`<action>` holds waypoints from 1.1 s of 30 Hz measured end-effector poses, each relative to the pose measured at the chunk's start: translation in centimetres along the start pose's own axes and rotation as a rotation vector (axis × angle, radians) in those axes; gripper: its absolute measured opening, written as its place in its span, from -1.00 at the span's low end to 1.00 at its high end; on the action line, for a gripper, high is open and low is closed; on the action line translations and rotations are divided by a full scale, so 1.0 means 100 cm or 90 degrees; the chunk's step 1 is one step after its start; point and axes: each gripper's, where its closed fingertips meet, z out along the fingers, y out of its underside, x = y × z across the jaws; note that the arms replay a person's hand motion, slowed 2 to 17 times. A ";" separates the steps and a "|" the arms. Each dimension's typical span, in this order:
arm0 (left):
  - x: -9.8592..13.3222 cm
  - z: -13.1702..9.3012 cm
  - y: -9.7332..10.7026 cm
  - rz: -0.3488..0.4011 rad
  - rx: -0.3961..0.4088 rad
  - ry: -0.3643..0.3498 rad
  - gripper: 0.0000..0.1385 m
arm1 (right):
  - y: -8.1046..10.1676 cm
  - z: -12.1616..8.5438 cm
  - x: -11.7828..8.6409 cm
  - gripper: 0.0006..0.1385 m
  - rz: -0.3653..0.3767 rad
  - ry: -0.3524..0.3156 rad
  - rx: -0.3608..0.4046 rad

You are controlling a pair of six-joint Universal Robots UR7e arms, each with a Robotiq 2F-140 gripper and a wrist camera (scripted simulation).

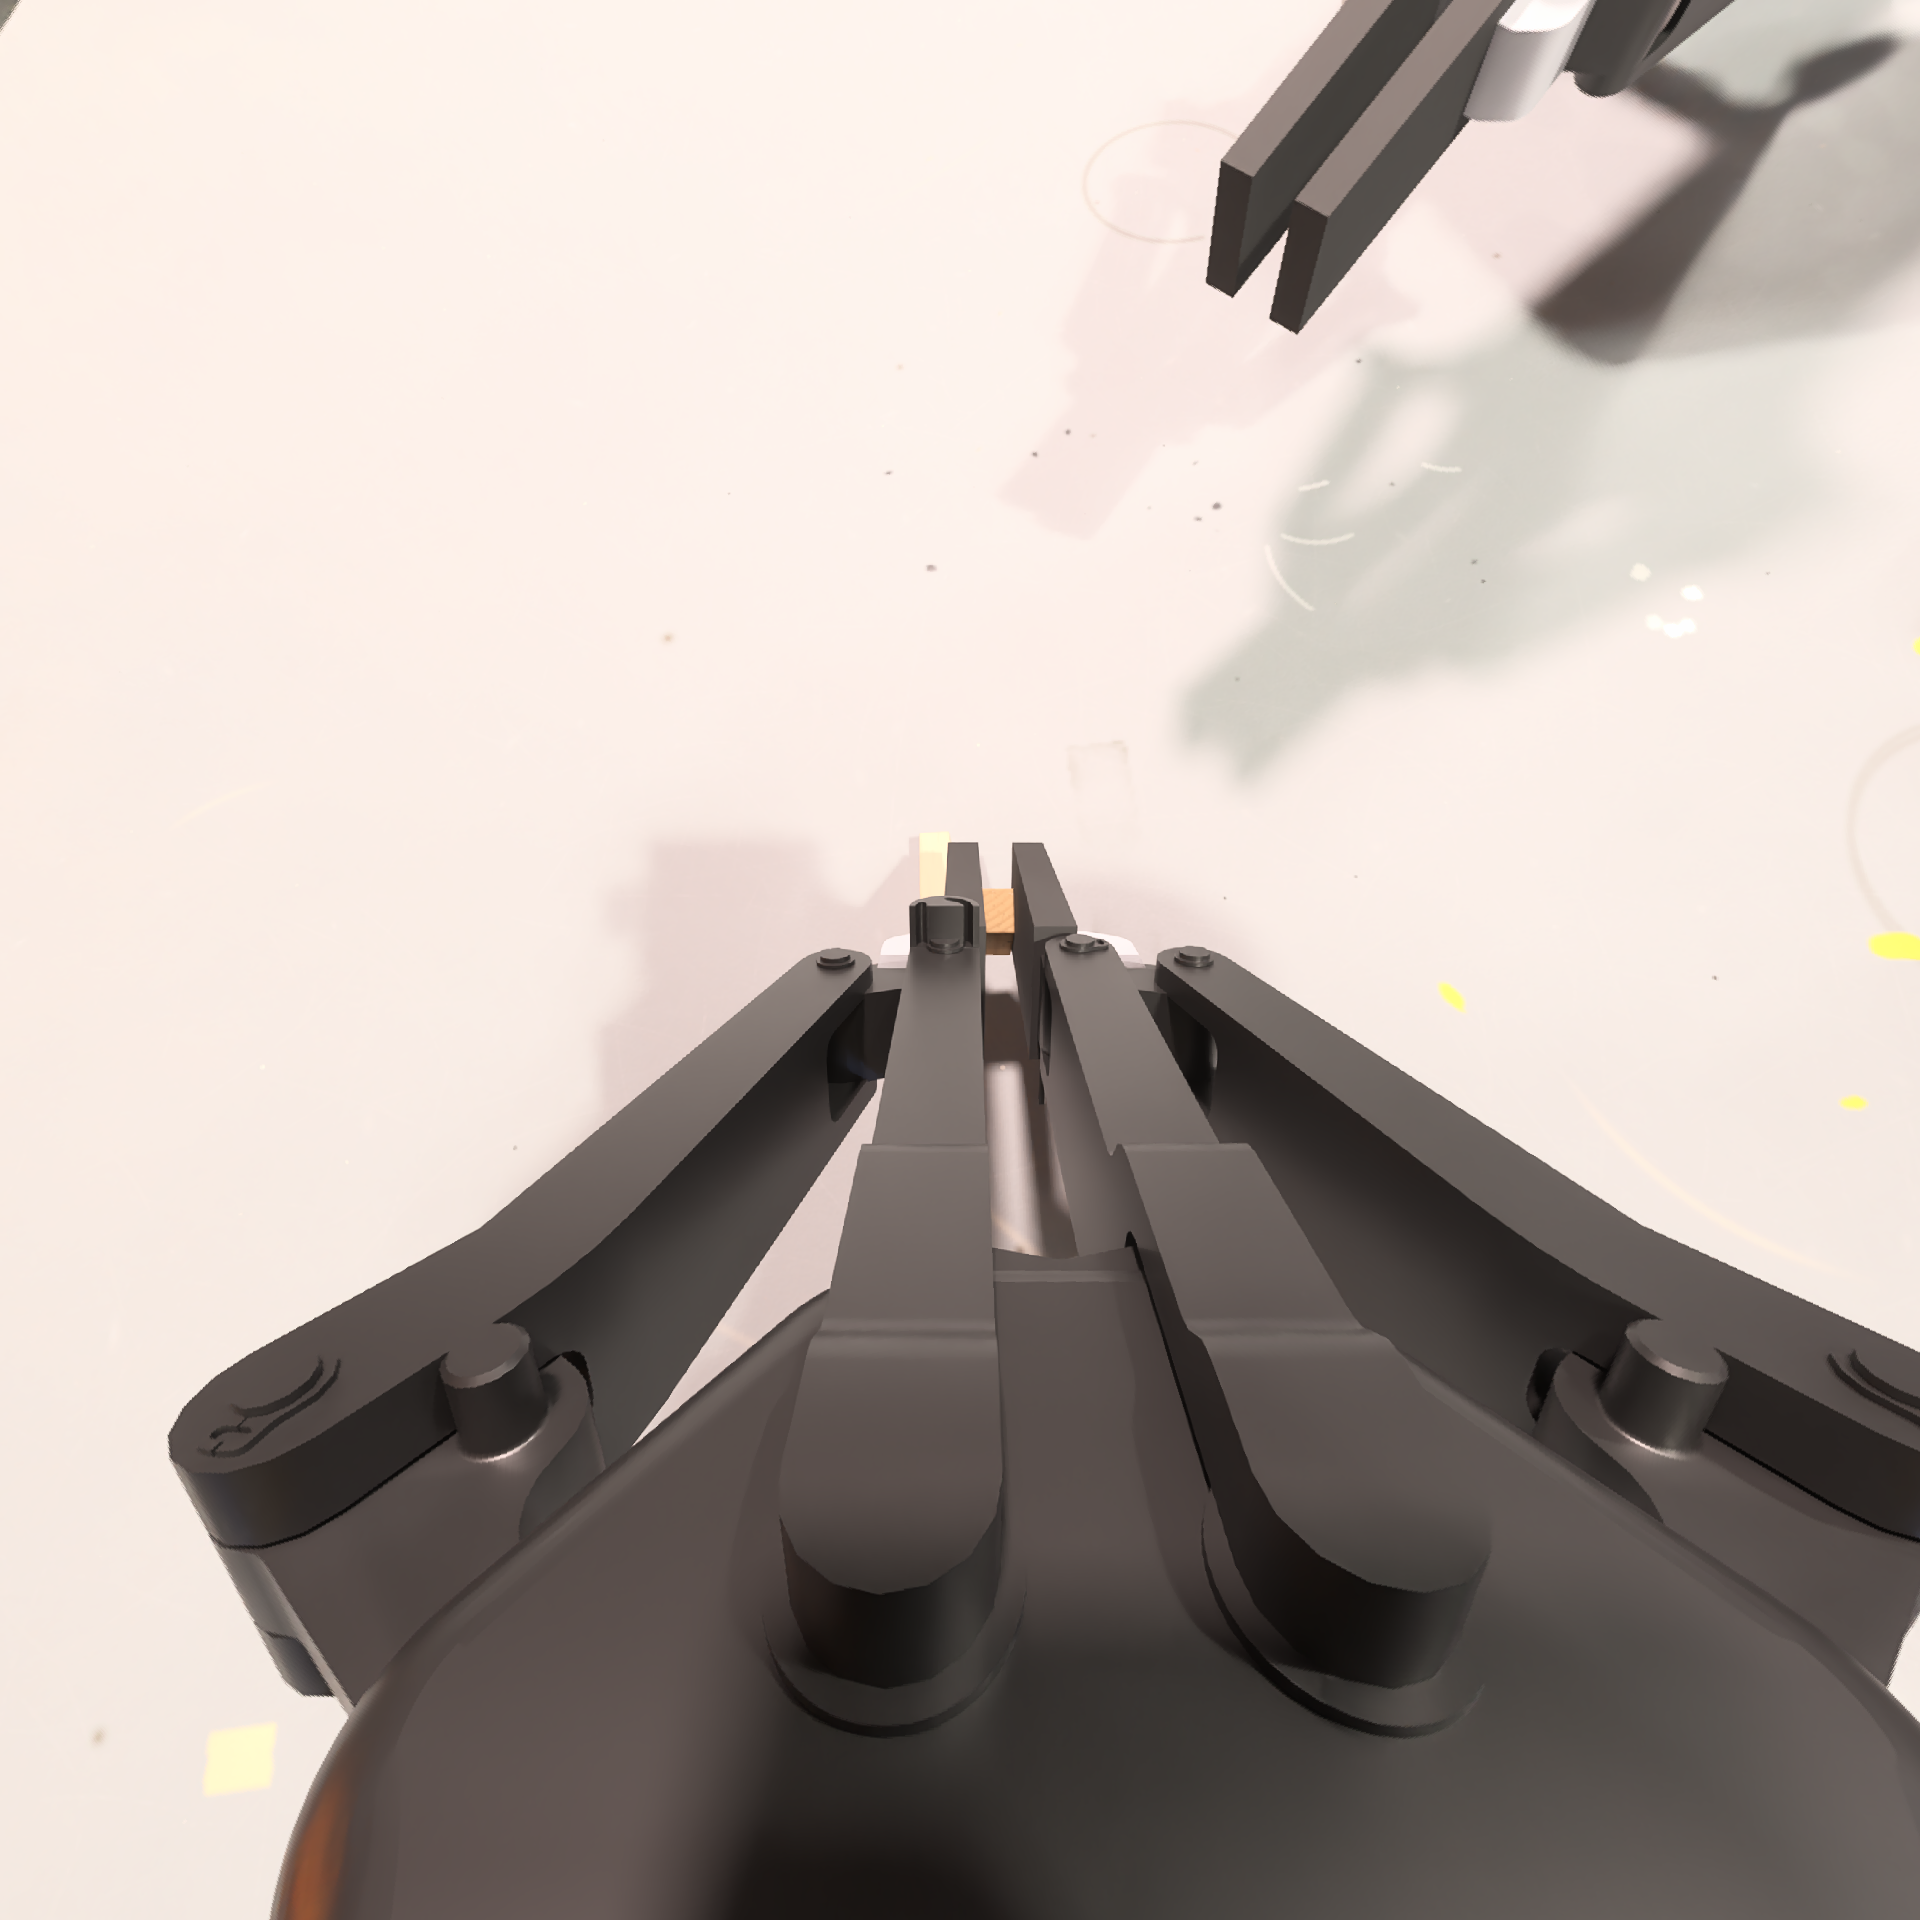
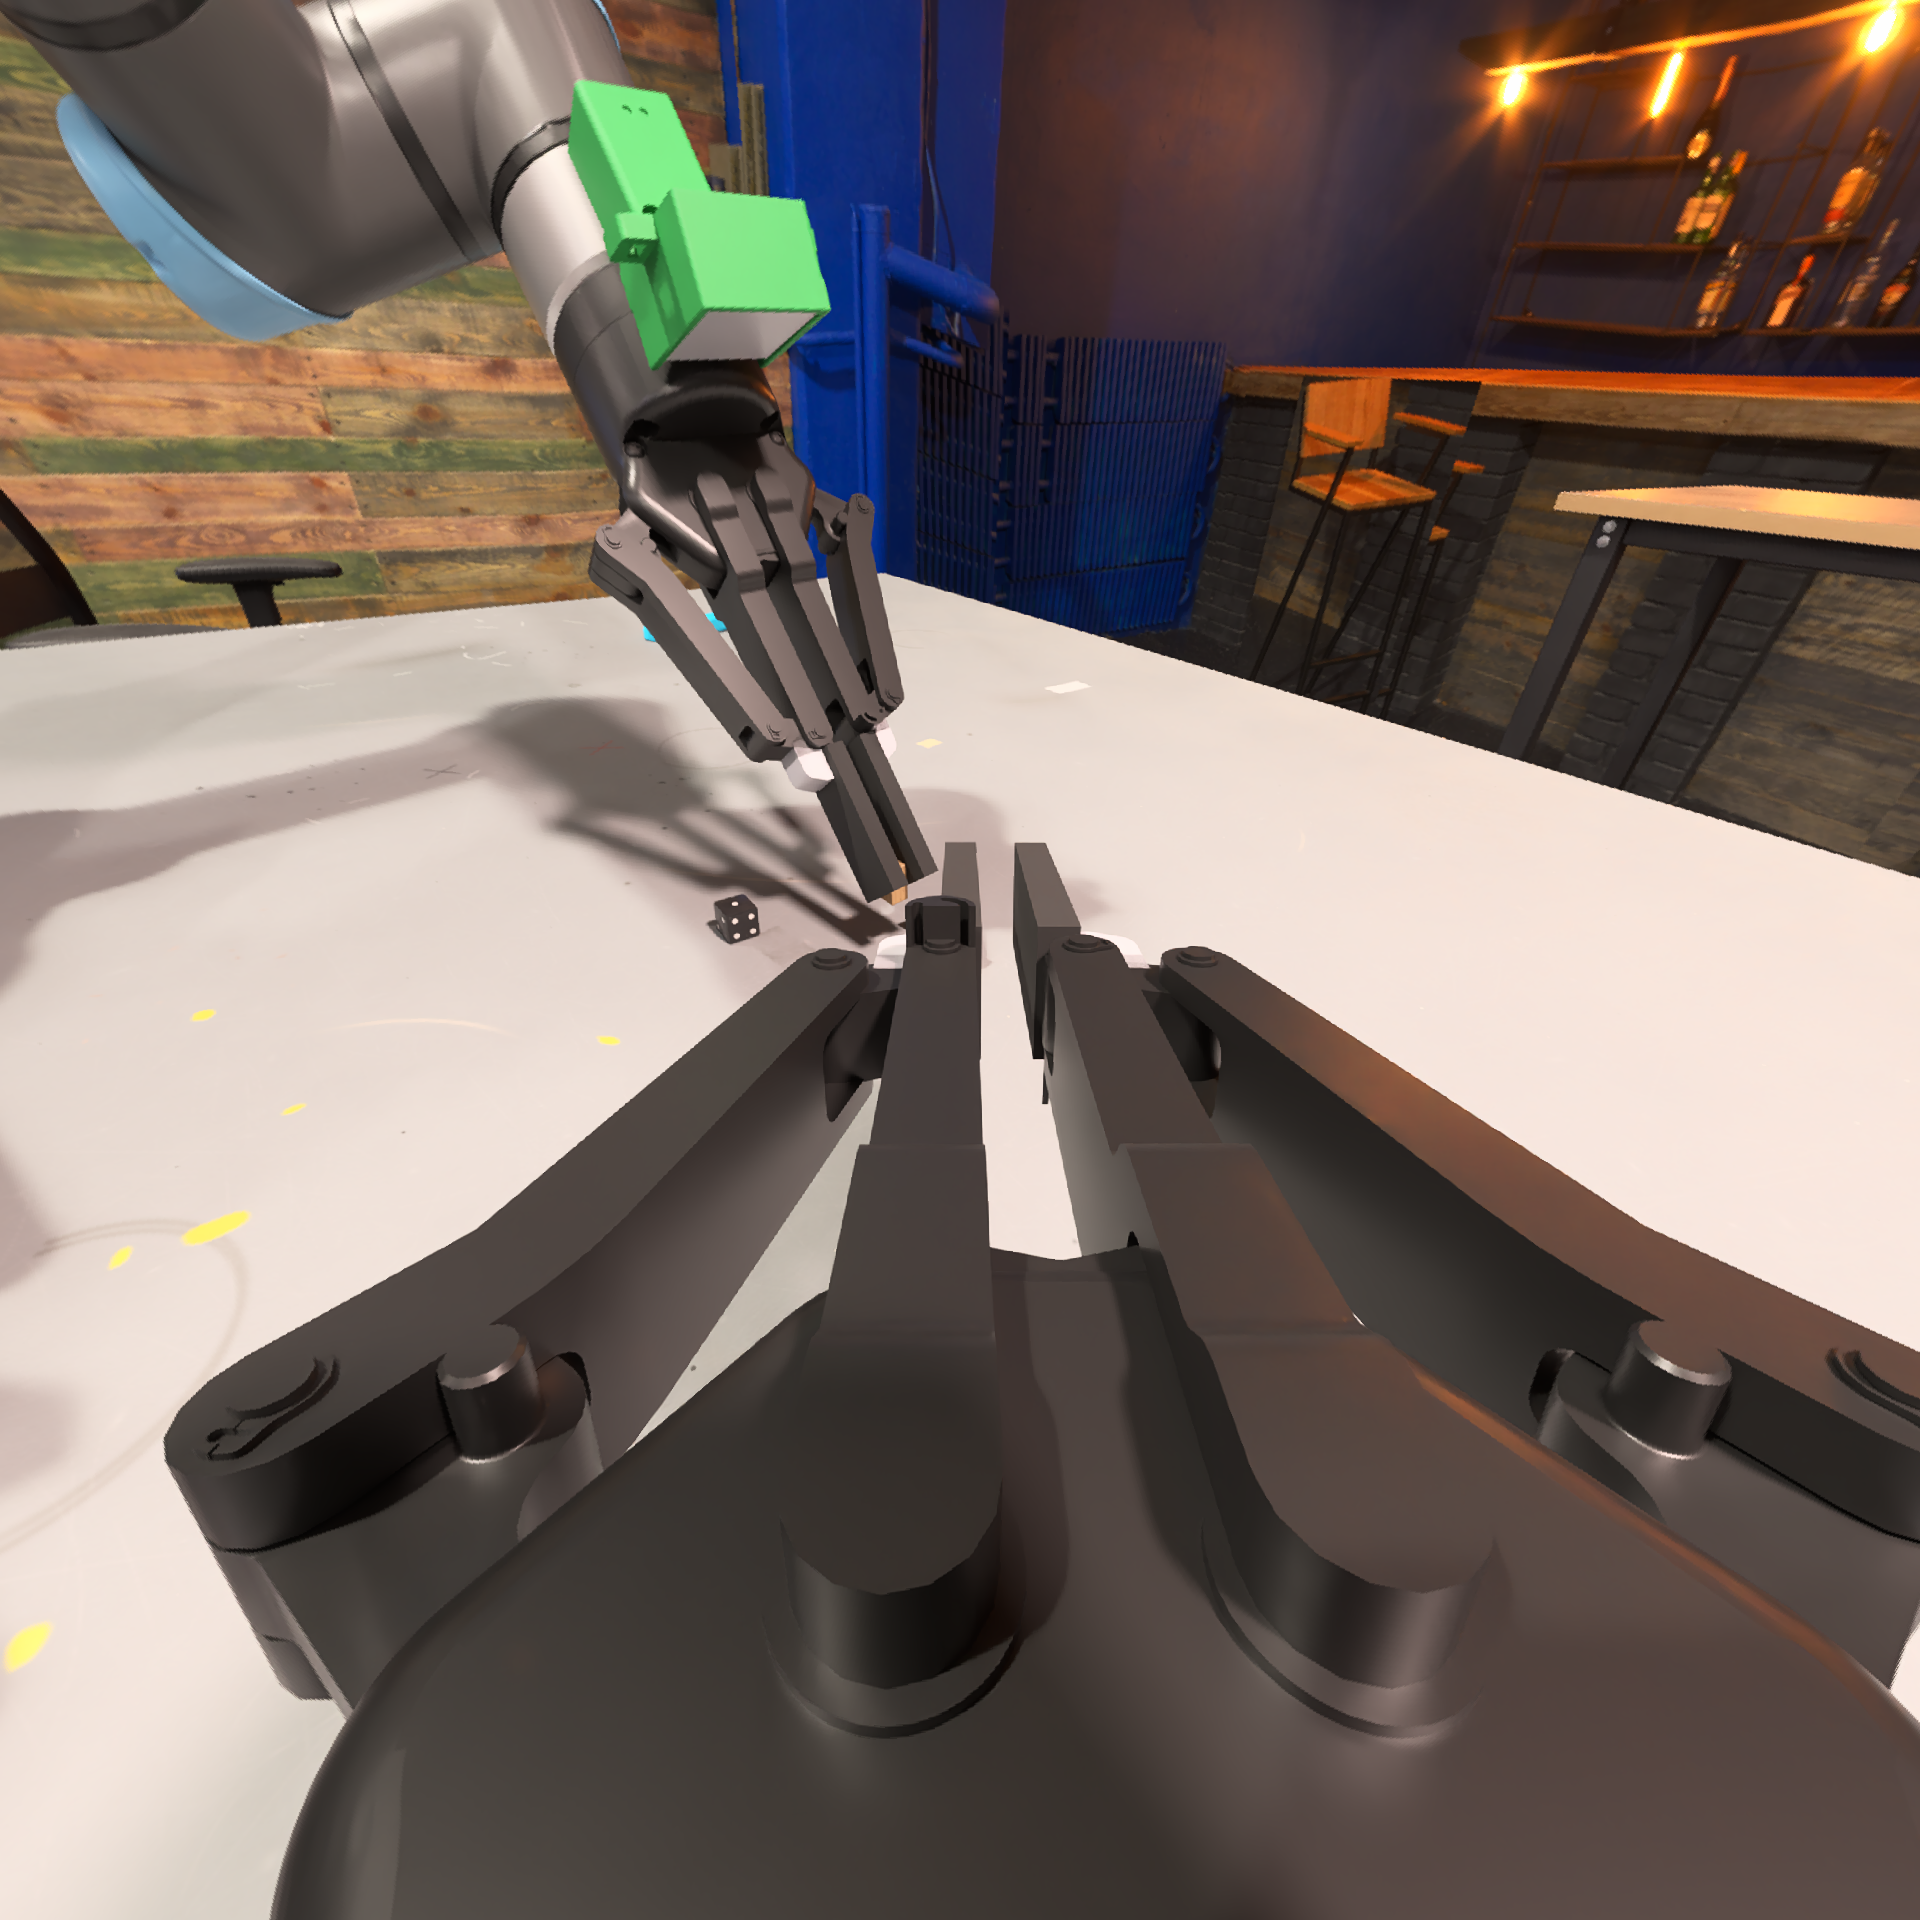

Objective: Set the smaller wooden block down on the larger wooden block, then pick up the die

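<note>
My left gripper is shut on the smaller wooden block, an orange-brown cube, and is tilted down close to the white table. A pale cream sliver, perhaps the larger block, shows just left of its left finger and is mostly hidden. In the right wrist view the left gripper points down at the table with a wood corner at its tips. The die, black with white pips, lies on the table just left of it. My right gripper is empty, its fingers almost together; it also shows in the left wrist view, above the table.
The table's far edge runs off to the right, with bar stools and another table beyond it. An office chair stands at the far left. Yellow specks mark the table top.
</note>
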 end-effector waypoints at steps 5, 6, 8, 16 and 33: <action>-0.010 0.008 -0.006 0.004 -0.007 -0.005 -0.87 | 0.005 0.001 0.002 -0.87 -0.015 0.015 -0.013; -0.011 0.010 -0.006 0.003 -0.008 -0.005 -0.87 | 0.006 0.001 0.002 -0.87 -0.016 0.016 -0.015; -0.013 0.013 -0.007 0.002 -0.010 -0.003 -0.87 | 0.006 0.002 0.002 -0.87 -0.016 0.016 -0.015; -0.017 0.018 -0.008 0.003 -0.013 -0.005 -0.87 | 0.010 0.006 -0.001 -0.87 -0.031 0.014 -0.025; -0.019 0.018 -0.006 -0.028 0.019 -0.005 -0.78 | 0.022 0.014 -0.006 -0.87 -0.051 0.012 -0.061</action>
